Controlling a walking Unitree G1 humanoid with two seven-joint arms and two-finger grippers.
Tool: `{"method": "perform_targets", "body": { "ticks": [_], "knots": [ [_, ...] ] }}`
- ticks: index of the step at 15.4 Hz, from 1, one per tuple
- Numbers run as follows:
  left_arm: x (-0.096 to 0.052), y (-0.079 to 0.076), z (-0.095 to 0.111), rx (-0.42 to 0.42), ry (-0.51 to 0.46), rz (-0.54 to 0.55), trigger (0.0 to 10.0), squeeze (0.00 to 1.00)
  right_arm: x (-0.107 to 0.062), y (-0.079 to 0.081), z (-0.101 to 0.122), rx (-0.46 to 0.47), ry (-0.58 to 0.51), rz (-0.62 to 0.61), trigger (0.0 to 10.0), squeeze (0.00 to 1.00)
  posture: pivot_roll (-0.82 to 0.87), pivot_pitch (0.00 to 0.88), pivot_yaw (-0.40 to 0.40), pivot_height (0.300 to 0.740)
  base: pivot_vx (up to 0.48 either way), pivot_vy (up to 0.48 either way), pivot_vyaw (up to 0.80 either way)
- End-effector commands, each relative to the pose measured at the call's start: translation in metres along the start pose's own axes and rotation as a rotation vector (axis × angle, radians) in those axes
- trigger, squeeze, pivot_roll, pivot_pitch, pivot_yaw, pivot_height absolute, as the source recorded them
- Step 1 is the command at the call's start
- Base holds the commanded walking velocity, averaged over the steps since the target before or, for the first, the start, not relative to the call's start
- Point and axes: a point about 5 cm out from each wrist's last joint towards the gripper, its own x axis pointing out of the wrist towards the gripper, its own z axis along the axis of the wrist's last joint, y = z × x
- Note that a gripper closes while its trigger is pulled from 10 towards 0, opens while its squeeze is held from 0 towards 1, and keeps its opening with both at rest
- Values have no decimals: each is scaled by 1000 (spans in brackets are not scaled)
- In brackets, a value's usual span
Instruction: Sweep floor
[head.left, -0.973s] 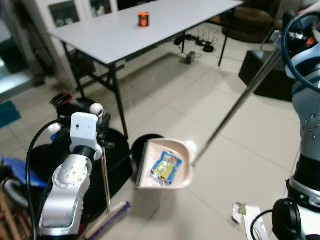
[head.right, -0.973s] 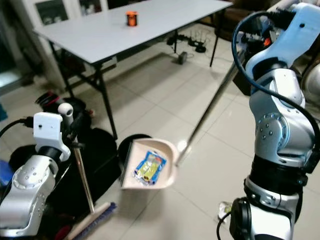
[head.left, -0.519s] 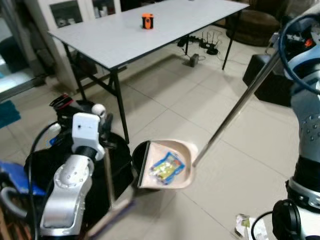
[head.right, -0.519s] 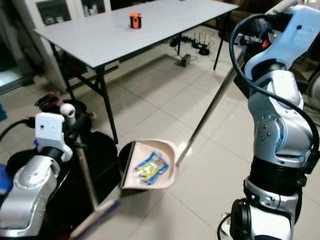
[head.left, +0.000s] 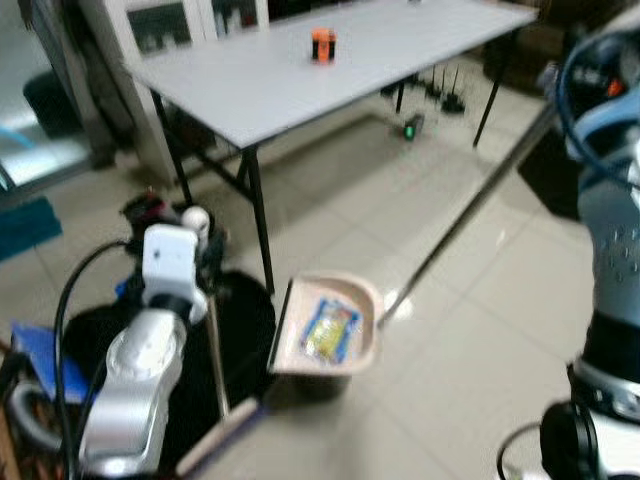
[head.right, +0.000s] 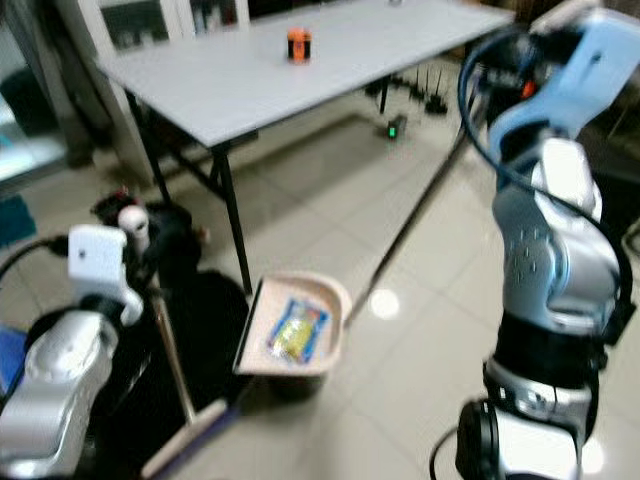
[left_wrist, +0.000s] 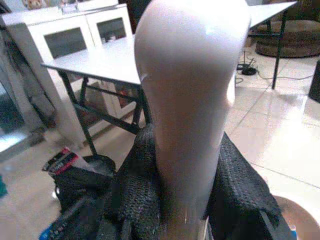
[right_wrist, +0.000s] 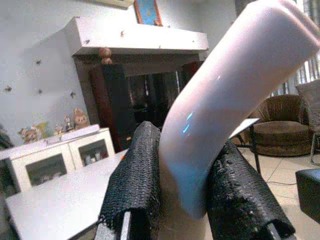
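Observation:
A beige dustpan (head.left: 345, 300) hangs above a black bin (head.left: 308, 386), and a blue and yellow wrapper (head.left: 327, 331) lies in it. Its long metal handle (head.left: 470, 205) rises to the upper right, where my right gripper (right_wrist: 184, 197) is shut on the pale grip (right_wrist: 225, 95). My left gripper (left_wrist: 185, 200) is shut on the white top of the broom handle (left_wrist: 187, 100). The broom stick (head.left: 215, 350) runs down beside my left arm to the brush head (head.left: 222, 440) on the floor, left of the bin.
A grey folding table (head.left: 290, 80) with an orange object (head.left: 321, 45) on it stands behind. Black bags (head.left: 235, 320) and clutter sit at the left by my left arm. Cables (head.left: 440, 100) lie under the table's far end. Tiled floor (head.left: 470, 330) opens to the right.
The whole view has shifted with the camera and is blurred. The dustpan stays over the bin with the wrapper in it. The brush head has swung slightly along the floor.

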Motion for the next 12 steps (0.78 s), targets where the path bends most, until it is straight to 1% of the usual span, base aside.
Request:
{"method": "perform_targets", "body": {
  "ticks": [1, 5, 7, 9, 10, 11, 12],
  "knots": [
    [1, -5, 7, -17, -32, -19, 10000, 0, 2, -6, 10, -12, -53, -23, 10000, 0, 63, 0, 20, 740, 0, 0, 0],
    [0, -6, 5, -13, -23, -22, 10000, 0, 6, -1, 2, -1, -44, -10, 10000, 0, 68, 0, 18, 740, 0, 0, 0],
    [-1, -4, 5, -11, -23, -16, 10000, 0, 10, 3, -6, 3, -50, -7, 10000, 0, 72, 0, 17, 740, 0, 0, 0],
    [-2, -5, 3, -8, -15, -17, 10000, 0, 18, 8, -21, 7, -43, 6, 10000, 0, 75, 0, 19, 740, 0, 0, 0],
    [-2, -5, 3, -8, -14, -18, 10000, 0, 19, 9, -24, 6, -41, 8, 10000, 0, 75, 0, 19, 740, 0, 0, 0],
    [-2, -5, 4, -7, -14, -20, 10000, 0, 25, 15, -30, 7, -44, 21, 10000, 0, 75, 0, 19, 740, 0, 0, 0],
    [-3, -5, 4, -7, -14, -19, 10000, 0, 27, 20, -31, 9, -53, 35, 10000, 0, 86, 0, 14, 740, 0, 0, 0]
  ]
}}
